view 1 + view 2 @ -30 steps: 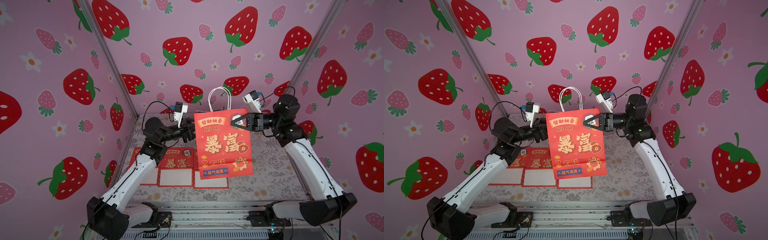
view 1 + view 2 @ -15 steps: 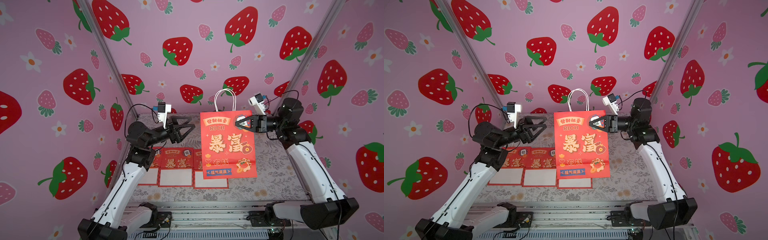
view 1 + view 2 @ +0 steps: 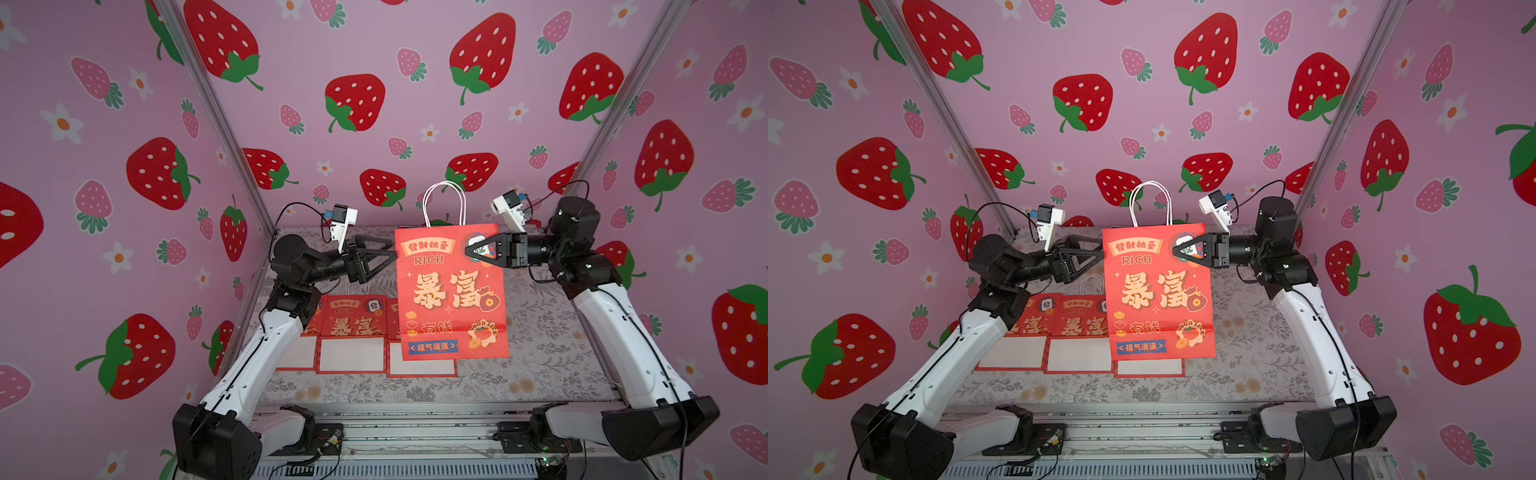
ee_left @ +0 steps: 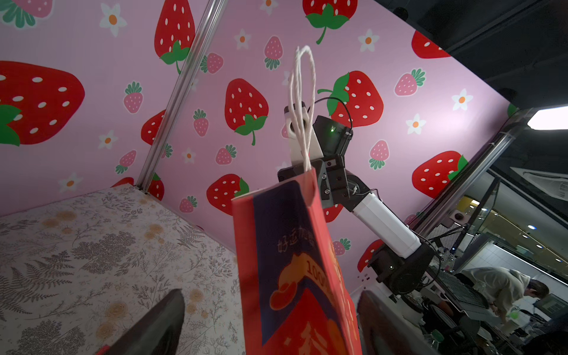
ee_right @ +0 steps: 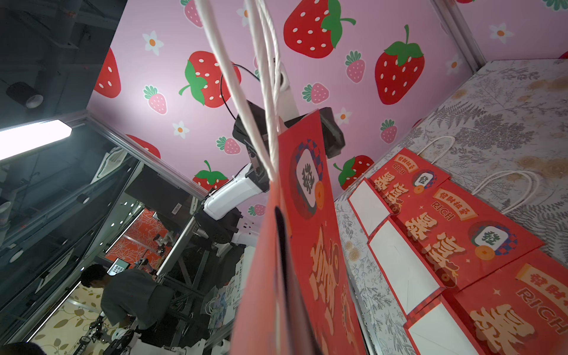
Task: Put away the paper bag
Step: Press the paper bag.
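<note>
The right tool [image 3: 471, 251] is pinched shut on the top corner of the red bag [image 3: 451, 291], and the bag hangs flat in the air above the worktop [image 3: 540, 353]. The left tool [image 3: 392, 252] is wide open at the bag's other top corner, holding nothing. More bags [image 3: 353, 320] lie flat below.

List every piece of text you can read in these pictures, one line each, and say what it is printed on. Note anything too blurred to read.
"RICH" – on the hanging red paper bag, under its top banner.
"暴富" – large characters mid-bag.
"有钱" – lower on that bag.
"GOOD LUCK" – round badge near its lower corner.
"福气满满" – blue strip near its bottom.
"RICH" and "暴富" – on the flat bags on the table.
"發" – mahjong tile emblem on the hanging bag.
Top banner characters and side-panel text: too blurred.
</note>
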Controlling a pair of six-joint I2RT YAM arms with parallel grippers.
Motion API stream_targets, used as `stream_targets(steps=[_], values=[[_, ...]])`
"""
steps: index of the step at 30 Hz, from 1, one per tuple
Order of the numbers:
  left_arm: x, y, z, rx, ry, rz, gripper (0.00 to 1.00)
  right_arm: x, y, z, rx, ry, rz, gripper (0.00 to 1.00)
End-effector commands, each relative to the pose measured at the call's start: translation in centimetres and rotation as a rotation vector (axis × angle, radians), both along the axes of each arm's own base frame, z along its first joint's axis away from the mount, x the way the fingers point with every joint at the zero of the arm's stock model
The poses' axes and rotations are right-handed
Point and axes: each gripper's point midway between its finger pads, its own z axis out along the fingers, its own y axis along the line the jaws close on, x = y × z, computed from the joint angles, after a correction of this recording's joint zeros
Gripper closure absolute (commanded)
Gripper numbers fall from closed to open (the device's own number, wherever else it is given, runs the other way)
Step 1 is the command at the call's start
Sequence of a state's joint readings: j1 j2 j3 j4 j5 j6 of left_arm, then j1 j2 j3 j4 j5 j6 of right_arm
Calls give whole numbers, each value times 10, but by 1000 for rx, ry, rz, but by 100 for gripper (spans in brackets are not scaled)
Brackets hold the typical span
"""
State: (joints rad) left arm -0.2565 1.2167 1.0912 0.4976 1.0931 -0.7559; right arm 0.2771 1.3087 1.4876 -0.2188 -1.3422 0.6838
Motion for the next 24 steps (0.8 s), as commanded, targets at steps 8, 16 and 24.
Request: stream_targets(steps=[8, 16, 24], values=[[-23, -15, 27, -21, -98, -105, 19, -26, 17, 23, 37, -94, 77, 100], [-40, -20, 36, -28, -138, -149, 39, -16, 18, 20, 24, -78, 41, 100], [-45, -25, 38, -24, -157, -159, 67, -12, 19, 21, 5, -82, 18, 100]])
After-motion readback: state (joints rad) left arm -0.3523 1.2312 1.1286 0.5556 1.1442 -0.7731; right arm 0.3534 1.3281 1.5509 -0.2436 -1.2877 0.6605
